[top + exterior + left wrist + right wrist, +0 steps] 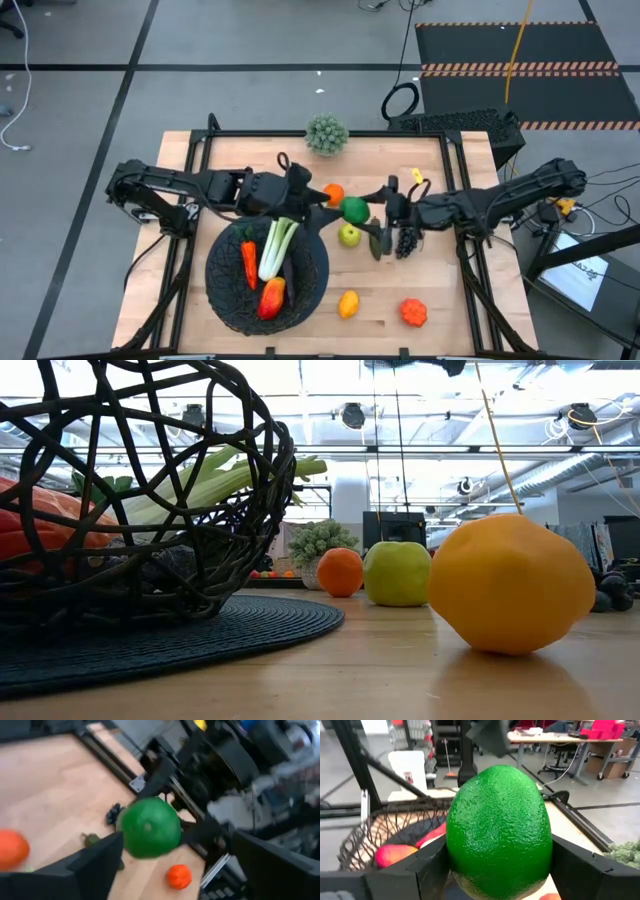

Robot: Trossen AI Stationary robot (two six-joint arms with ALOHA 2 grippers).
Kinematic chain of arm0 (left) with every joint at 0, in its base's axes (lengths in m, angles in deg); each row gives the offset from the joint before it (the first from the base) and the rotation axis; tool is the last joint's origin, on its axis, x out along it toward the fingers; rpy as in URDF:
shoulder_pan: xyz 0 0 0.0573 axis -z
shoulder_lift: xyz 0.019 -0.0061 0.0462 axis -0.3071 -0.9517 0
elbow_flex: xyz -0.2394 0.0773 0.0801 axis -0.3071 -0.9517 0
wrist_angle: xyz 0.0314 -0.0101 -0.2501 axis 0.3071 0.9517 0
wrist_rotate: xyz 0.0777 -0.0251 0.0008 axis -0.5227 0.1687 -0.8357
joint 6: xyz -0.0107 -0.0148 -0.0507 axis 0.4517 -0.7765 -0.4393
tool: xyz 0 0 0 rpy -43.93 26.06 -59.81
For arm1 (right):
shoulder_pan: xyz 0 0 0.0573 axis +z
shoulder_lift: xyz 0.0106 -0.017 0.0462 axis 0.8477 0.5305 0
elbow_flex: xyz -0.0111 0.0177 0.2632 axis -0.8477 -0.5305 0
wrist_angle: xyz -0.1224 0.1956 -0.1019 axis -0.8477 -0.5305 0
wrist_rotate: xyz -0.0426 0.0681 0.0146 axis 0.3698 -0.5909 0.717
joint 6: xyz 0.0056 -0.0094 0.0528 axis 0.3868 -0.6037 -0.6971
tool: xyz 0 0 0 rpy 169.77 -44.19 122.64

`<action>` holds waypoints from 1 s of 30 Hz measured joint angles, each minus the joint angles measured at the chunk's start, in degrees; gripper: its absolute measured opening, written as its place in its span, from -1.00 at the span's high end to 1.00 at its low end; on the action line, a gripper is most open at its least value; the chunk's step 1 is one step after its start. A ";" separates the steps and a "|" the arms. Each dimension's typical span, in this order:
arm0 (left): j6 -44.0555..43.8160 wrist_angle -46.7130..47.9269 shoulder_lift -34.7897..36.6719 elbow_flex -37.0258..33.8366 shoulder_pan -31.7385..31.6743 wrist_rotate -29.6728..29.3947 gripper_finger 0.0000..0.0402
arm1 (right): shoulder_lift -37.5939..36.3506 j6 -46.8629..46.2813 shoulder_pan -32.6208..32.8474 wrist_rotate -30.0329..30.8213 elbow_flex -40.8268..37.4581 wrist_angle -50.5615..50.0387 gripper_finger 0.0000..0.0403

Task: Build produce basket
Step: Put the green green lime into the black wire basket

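Round green lime point(499, 832) sat clamped in right hand point(372, 215), beside black mesh basket point(312, 285). Left hand point(318, 203) apart, empty. Carrot, celery, mango inside; seven pieces left.

wooden table point(180, 300) carries basket point(225, 300), apple point(349, 235), lemon point(348, 304), tomato point(414, 313), orange point(333, 192).

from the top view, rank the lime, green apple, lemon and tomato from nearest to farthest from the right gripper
1. Lime: held in the right gripper, mid-table.
2. Green apple: just below it in the picture, beside the basket.
3. Lemon: farther down, near the table's front edge.
4. Tomato: front right, slightly farther than the lemon.
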State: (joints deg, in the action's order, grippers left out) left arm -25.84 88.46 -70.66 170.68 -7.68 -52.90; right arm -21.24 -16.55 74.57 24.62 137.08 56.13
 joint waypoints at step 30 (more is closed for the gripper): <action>-18.41 -2.41 -11.13 -0.02 -10.18 17.41 -0.98 | 1.61 6.00 -5.84 0.21 0.02 -6.05 -0.40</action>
State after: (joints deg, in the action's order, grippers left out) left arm -44.25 86.06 -81.79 170.66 -17.85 -35.49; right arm -19.63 -10.54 68.72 24.84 137.09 50.07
